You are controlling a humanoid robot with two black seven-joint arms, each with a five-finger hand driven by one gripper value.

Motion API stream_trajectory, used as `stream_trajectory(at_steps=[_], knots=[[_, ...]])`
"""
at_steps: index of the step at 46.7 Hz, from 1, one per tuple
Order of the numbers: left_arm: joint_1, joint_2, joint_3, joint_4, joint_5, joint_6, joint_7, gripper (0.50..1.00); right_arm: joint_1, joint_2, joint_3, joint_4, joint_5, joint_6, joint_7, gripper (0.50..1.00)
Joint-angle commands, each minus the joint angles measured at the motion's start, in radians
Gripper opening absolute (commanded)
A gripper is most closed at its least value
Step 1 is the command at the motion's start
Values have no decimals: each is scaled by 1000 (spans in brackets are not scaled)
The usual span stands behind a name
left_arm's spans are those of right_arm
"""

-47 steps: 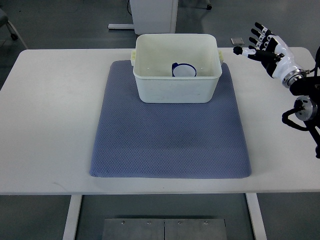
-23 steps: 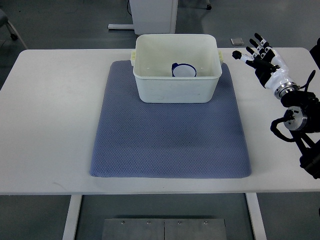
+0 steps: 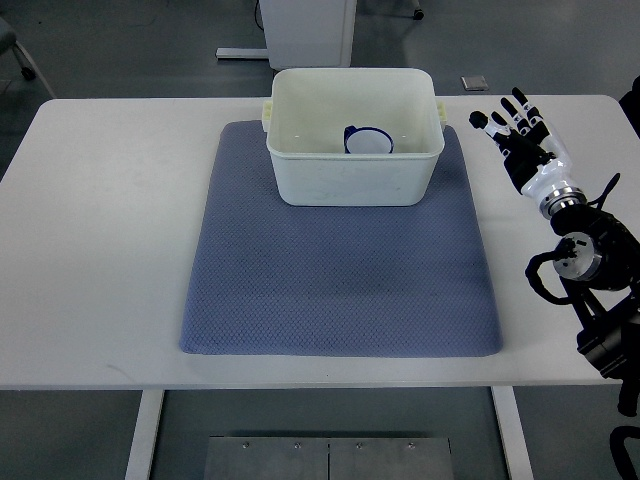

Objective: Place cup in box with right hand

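With my fingers (image 3: 505,112) spread wide and holding nothing, my right hand (image 3: 522,140) hovers over the bare worktop (image 3: 100,220) at the far right, well apart from the box (image 3: 354,170). Leftward, that white box stands on the far part of the blue mat (image 3: 340,280). Inside it, toward its far wall, lies the cup (image 3: 368,139), blue-rimmed and seemingly tipped on its side. I judge the placing itself done: cup in the box, hand empty and clear. Little seems left beyond bringing my arm to rest. No left arm shows
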Motion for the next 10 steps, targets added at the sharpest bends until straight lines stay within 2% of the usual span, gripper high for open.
stream_trajectory(at_steps=[1, 10], knots=[[0, 0, 2, 0, 0, 0, 0, 1000, -14, 17, 9, -1, -2, 0, 3, 1000], [0, 0, 2, 0, 0, 0, 0, 1000, -43, 43, 10, -1, 0, 0, 3, 1000]])
